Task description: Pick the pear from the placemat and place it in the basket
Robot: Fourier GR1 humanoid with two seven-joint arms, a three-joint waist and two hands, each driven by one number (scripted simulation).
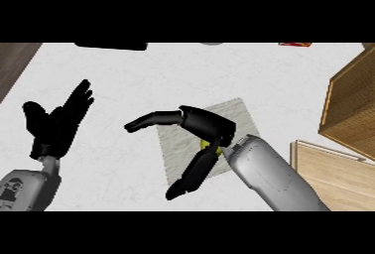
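The right hand hangs over the grey placemat at the counter's centre, fingers spread wide above the mostly hidden yellow-green pear, while the woven basket sits at three o'clock, contents unseen, and the left hand rests open at nine o'clock.

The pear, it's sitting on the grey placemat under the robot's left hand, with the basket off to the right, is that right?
Not quite: it is the right hand over the pear, not the left. The head view shows it above the grey placemat, hiding all but a yellow-green sliver of the fruit. The left hand rests open off to the left, and the basket is indeed at the right.
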